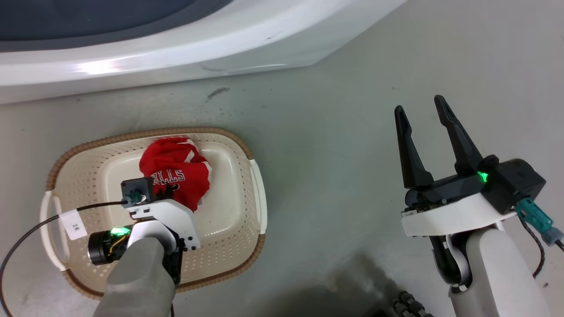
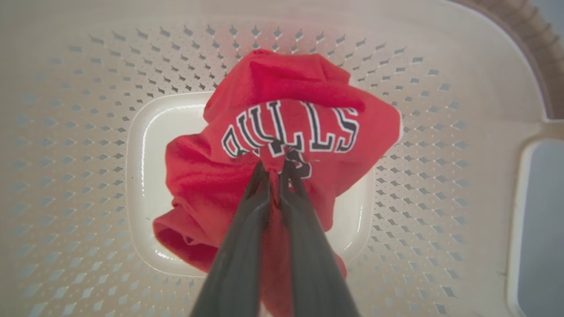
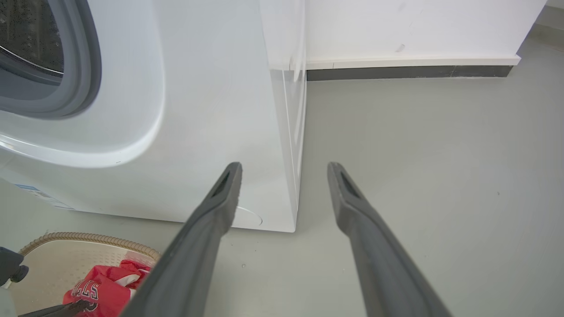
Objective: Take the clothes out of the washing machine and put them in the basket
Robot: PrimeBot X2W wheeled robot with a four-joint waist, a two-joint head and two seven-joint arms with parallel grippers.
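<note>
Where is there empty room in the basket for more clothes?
The basket has bare bottom on both sides of the red jersey: toward the left handle and toward the right handle. The middle is crowded, where the left gripper pinches the jersey. The grey floor between the basket and the open right gripper is bare too.

left gripper point(image 2: 273, 166): fingers pinched together, pointing down | right gripper point(image 1: 418, 104): fingers spread apart, pointing forward
</note>
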